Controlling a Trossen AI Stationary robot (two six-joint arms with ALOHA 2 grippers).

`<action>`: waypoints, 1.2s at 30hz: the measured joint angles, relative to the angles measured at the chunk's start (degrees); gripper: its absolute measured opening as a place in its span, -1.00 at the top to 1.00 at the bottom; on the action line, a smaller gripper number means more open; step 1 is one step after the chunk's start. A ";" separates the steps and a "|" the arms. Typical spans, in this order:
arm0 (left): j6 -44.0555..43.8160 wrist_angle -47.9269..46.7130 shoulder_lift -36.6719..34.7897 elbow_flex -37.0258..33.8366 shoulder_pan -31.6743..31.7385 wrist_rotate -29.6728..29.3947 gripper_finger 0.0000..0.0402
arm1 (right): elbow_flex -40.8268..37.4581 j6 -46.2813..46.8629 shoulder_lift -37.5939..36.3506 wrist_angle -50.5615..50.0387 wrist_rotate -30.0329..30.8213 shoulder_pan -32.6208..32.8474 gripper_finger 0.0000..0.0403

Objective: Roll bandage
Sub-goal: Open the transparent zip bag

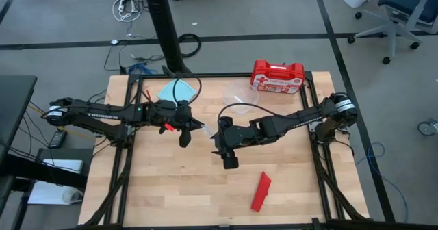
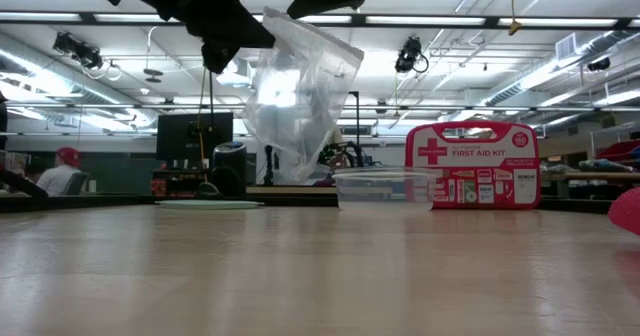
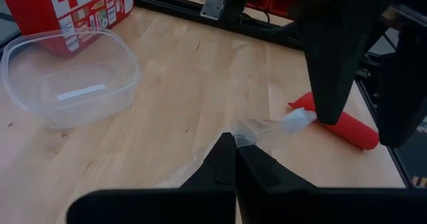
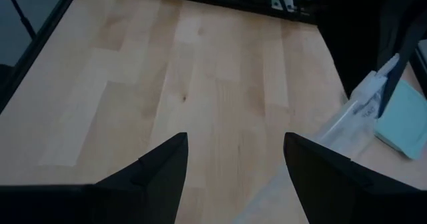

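Observation:
The red bandage [image 1: 261,191] lies as a rolled cylinder on the table near the front right. It also shows in the left wrist view [image 3: 347,125] and at the low view's right edge [image 2: 630,211]. No gripper touches it. My left gripper [image 1: 191,126] is shut on a clear plastic bag [image 2: 300,96] above the table's middle. My right gripper [image 1: 220,148] is open, close beside the bag, fingers slanting down [image 3: 333,71] to the left. Whether it touches the bag, I cannot tell. My left gripper pinches the clear bag's upper edge [image 3: 245,135] between its two shut fingers [image 3: 235,159]. The fingers come level from the table's left side. The bag hangs below the gripper, lifted clear of the table, slack.
A red first-aid case [image 1: 277,76] stands at the far right edge, with a clear plastic tub [image 3: 67,77] in front of it. A teal sheet [image 1: 171,90] lies at the far left. Bare wood shows in the near half of the table [image 1: 171,189].

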 joint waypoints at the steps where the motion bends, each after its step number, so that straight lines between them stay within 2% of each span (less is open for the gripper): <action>1: -0.19 0.15 0.00 0.00 0.00 0.00 1.00 | 0.00 0.00 0.00 -0.02 -0.02 -0.10 -0.21; 36: 0.24 -1.79 0.00 0.00 -0.02 1.01 1.00 | 0.68 -0.20 -0.59 -0.60 1.22 -1.20 -0.21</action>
